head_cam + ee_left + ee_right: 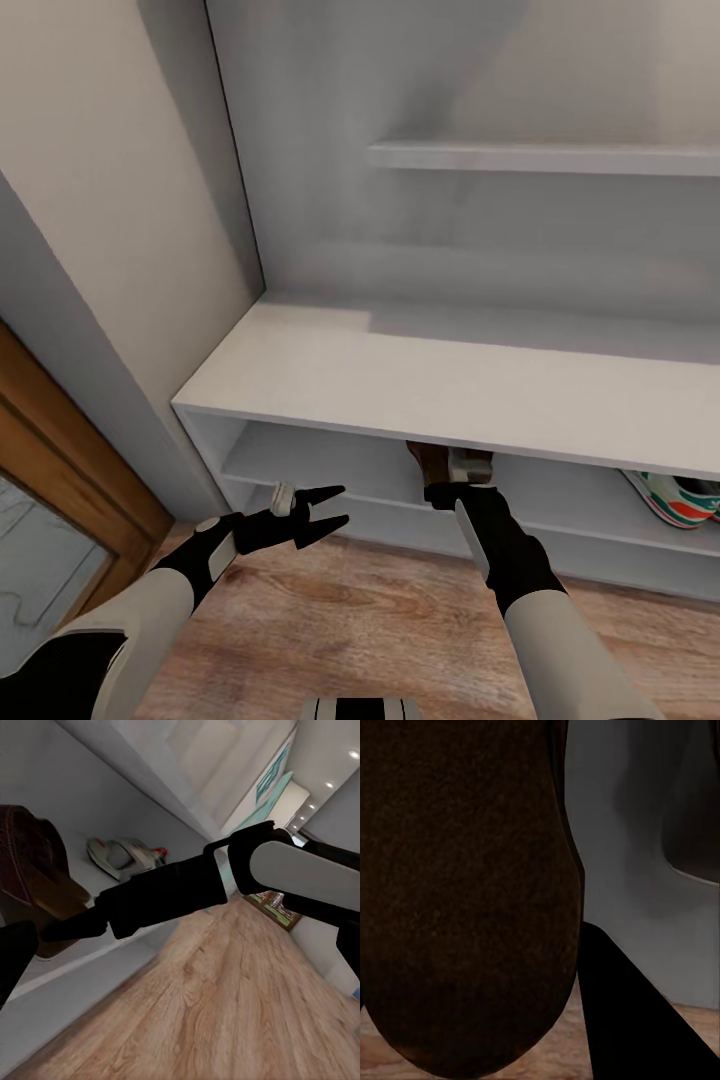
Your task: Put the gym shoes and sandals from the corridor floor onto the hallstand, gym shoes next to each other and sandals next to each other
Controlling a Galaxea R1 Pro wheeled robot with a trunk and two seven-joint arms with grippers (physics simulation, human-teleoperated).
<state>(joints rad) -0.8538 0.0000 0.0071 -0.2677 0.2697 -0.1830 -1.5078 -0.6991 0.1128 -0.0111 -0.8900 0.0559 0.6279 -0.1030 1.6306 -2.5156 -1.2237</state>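
A flat dark-brown leather sandal [430, 462] is pinched in the right gripper [452, 478] at the front edge of the pale grey-white hallstand [420, 385], level with its upper open shelf. One cream-white sneaker with green stripes and red-orange accents [672, 498] is seen lying on that shelf, well to the right. The left gripper [325, 510] is held empty above the light wood-grain plank floor [330, 620], jaws spread.
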